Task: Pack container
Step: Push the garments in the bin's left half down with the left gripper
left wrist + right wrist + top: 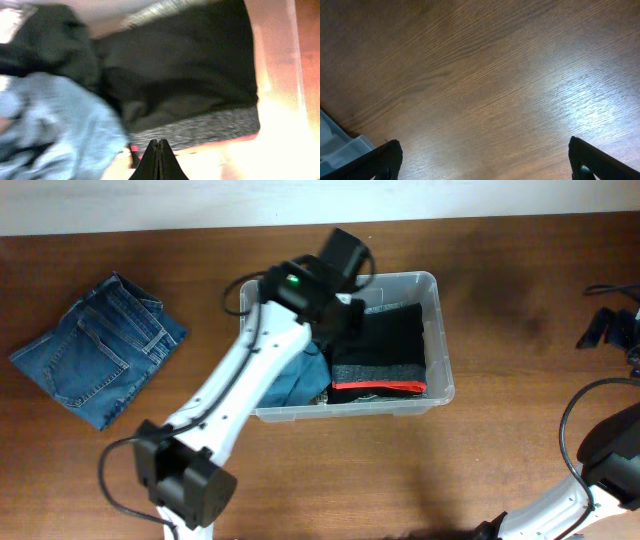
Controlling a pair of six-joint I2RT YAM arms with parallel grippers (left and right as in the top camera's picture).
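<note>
Black-fingered left gripper (159,160): tips pinched fully together with nothing between them as far as I can see, hanging just over the clothes inside the bin.
Right under it: a folded black garment (185,75) with a grey band and a red edge fills the right half of the bin. A light blue garment (55,125) is bunched up in the left half, kinda rumpled.
Container (360,411): the clear plastic bin sits near the far edge of the table (500,470), about mid-width. Its long axis runs left-right along that edge, and the left gripper is already over its inside, so the bin is straight below it.
Right gripper (487,162): jaws spread wide, holding nothing, over bare wood by the right edge and well apart from the bin.
Nearer arm: left, no contest.
Jeans (100,350): folded, toward the left edge, well apart from the bin and not packed yet. My guess is they go in next, and they're off to the gripper's left, on the left arm's own side.
In the way: the bin's left wall and rim sit between the gripper and the jeans, so I'd say it has to lift clear first.
Other stuff: some black bits (612,328) at the right edge, can't tell what they are.
</note>
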